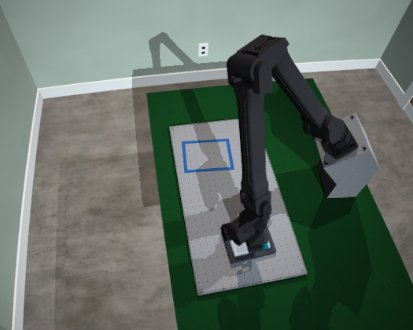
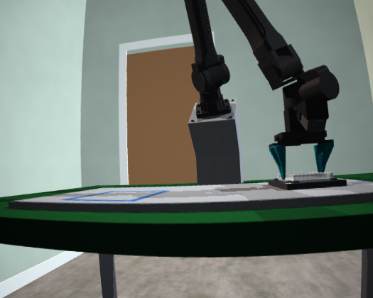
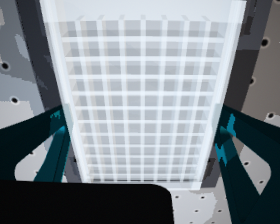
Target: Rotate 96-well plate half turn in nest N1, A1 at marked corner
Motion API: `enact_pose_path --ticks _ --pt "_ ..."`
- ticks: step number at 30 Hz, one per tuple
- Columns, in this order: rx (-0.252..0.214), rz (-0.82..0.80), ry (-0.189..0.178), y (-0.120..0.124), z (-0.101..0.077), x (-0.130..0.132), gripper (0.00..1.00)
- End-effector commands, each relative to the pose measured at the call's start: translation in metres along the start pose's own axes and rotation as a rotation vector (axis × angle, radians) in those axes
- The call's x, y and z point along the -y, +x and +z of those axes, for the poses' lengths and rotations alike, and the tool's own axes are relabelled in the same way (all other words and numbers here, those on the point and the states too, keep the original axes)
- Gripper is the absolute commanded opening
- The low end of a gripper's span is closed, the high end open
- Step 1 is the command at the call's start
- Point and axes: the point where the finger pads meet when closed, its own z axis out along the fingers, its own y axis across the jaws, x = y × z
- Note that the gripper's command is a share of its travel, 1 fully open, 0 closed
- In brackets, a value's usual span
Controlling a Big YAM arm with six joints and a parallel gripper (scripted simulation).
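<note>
The white 96-well plate point(image 1: 239, 248) lies flat in the black nest N1 point(image 1: 252, 254) near the front of the grey deck. In the side view the plate point(image 2: 304, 175) rests on the nest point(image 2: 307, 183). My gripper point(image 2: 301, 170) stands straight above it, with its teal fingers down at the plate's two long sides and shut on it. In the wrist view the fingers press against the plate point(image 3: 143, 86) near the middle of its long sides. I cannot tell which plate corner is cut.
The blue taped outline B1 point(image 1: 208, 155) lies at the far end of the deck, also seen in the side view point(image 2: 115, 195). The arm's grey pedestal point(image 1: 348, 161) stands on the green table to the right of the deck.
</note>
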Motion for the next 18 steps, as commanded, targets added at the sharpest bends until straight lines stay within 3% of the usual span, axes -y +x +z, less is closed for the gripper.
enact_pose_path --ticks 1,13,18 --pt "0.018 0.006 -0.010 -0.008 -0.002 -0.003 0.00" --pt "0.018 0.006 -0.010 -0.008 -0.002 -0.003 0.00" --pt "0.017 0.004 -0.014 -0.004 -0.017 -0.005 0.00"
